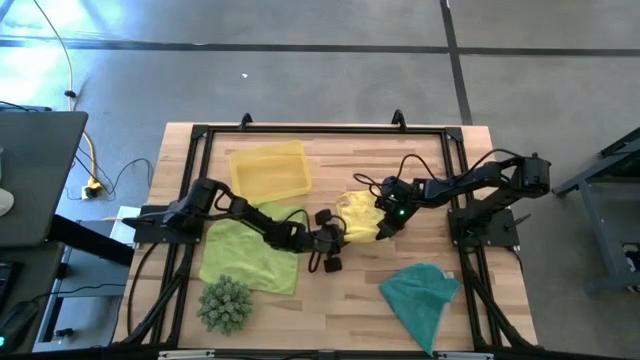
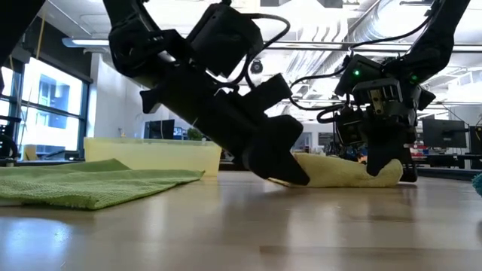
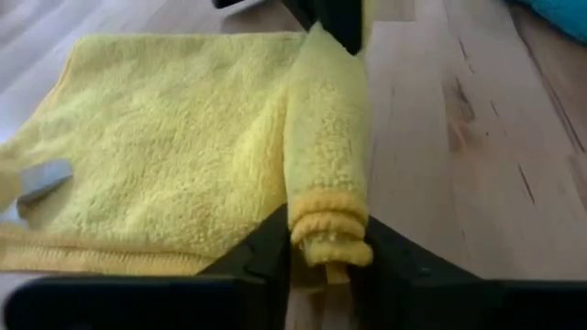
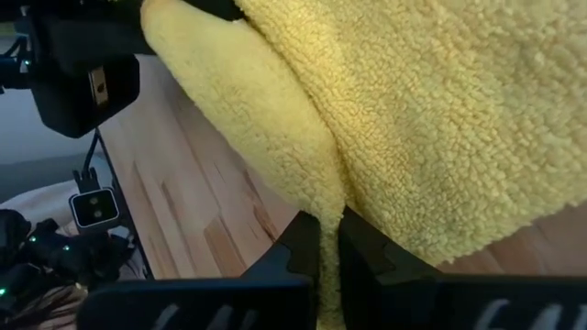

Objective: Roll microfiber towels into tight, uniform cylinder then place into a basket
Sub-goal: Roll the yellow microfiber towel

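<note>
— High view first: where is the half-rolled bright yellow microfiber towel point(image 1: 357, 216)?

— Just beside the shallow translucent yellow plastic basket point(image 1: 268, 170), on the wooden table point(image 1: 350, 290).

— And the grippers?

— Left gripper point(image 3: 328, 258) pinches one roll end; right gripper point(image 4: 330, 240), pressed together, nips the other.

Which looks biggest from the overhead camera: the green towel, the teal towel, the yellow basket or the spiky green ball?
1. green towel, lying spread flat
2. yellow basket and teal towel: they look about alike, so I would not rank them; the teal one is bunched up
3. spiky green ball, clearly the smallest
</note>
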